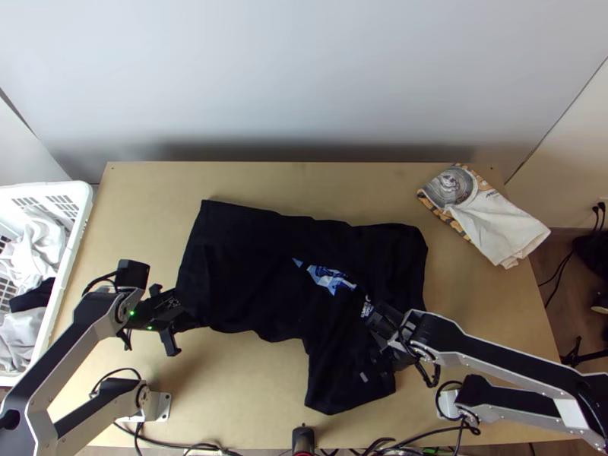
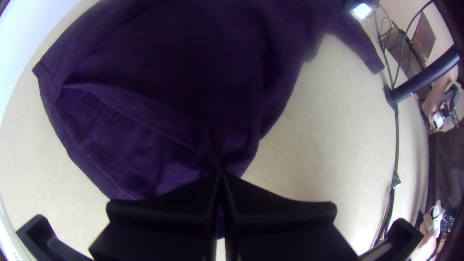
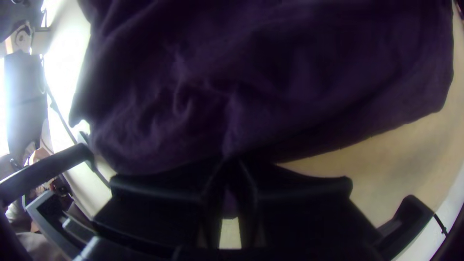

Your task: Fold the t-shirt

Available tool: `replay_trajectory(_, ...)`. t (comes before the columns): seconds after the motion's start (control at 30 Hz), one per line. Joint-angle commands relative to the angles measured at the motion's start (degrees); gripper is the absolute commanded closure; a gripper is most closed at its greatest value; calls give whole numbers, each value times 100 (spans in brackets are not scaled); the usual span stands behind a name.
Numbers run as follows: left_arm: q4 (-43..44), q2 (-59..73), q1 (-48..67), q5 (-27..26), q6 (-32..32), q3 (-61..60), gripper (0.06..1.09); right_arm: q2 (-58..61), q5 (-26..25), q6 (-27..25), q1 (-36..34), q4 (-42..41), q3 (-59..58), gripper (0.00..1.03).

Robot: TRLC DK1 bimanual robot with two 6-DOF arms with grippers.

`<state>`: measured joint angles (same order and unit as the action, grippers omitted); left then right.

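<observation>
Top view shows a blue print (image 1: 327, 278) on the black t-shirt (image 1: 254, 266).

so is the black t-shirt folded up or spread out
Spread out, though rumpled: the black t-shirt lies wide across the table, its blue print facing up.

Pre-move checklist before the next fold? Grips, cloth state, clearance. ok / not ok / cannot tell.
1. Left gripper shut on the t-shirt: ok, at its edge.
2. Right gripper shut on the t-shirt: ok, cloth gathers at the fingertips.
3. Same number of layers in both grips: cannot tell.
4. T-shirt smooth: not ok, wrinkled near right gripper.
5. Light patterned cloth clear of t-shirt: ok, beyond its right side.
</observation>
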<state>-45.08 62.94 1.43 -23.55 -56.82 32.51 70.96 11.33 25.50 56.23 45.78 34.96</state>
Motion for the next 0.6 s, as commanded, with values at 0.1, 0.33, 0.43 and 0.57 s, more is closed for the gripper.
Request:
replay_trajectory(0.1,-423,105,-38,-317,628,475,105,-601,458,-1,-464,-157,424,100)
replay_trajectory(0.33,-1091,535,59,-1169,1173,1302,105,-557,2057,52,-1290,1,1171,100)
replay_trajectory(0.43,-1302,852,103,-1503,1393,1530,105,-504,2330,-45,-1439,1,1268,100)
replay_trajectory(0.57,-1328,1124,50,-1662,1454,1697,105,-407,2778,-168,-1852,71,1426,100)
